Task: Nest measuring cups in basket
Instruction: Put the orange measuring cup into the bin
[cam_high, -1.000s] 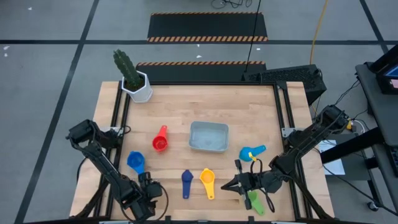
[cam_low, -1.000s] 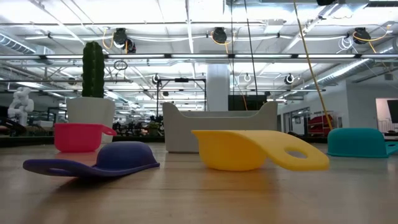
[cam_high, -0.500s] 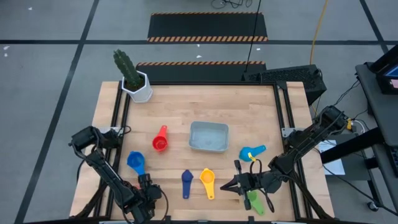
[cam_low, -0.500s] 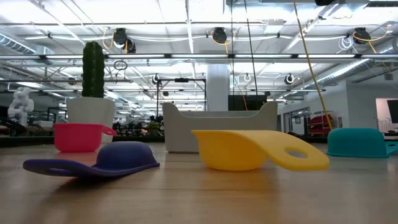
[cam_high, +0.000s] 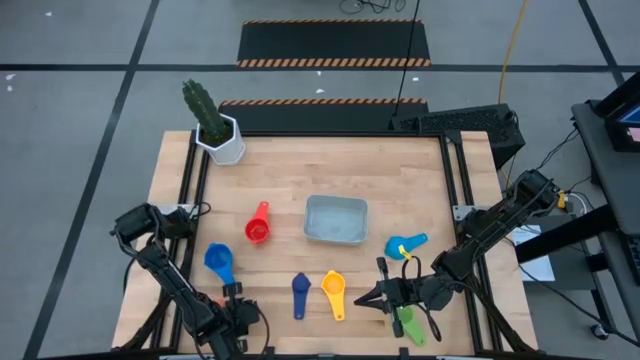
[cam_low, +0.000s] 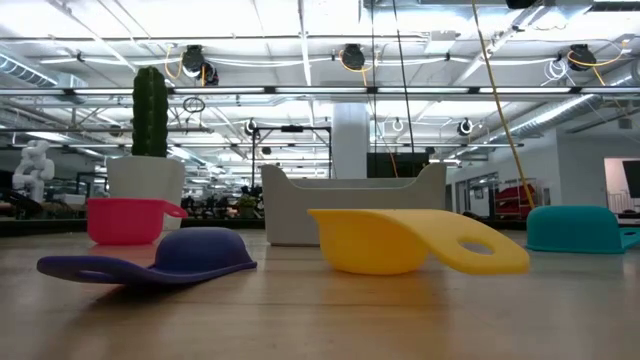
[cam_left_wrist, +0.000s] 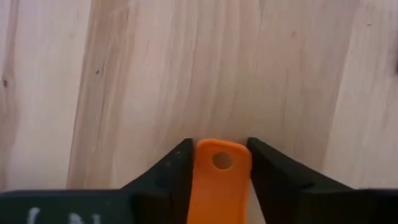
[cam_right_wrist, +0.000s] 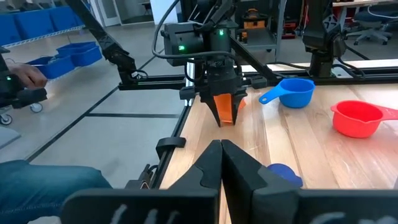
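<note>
Closing from wide onto the orange measuring cup (cam_left_wrist: 219, 180) at the table's seven o'clock corner, the left gripper (cam_left_wrist: 217, 165) now pinches its handle, ready to lift toward the basket (cam_high: 336, 220); the right gripper (cam_right_wrist: 221, 163) waits shut at five o'clock.

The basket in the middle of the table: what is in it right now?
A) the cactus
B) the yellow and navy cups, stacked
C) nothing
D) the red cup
C: from above, the basket shows only its bare pale floor, while the red cup, yellow cup and navy cup lie on the wood around it and the cactus stands at the far left corner.
</note>
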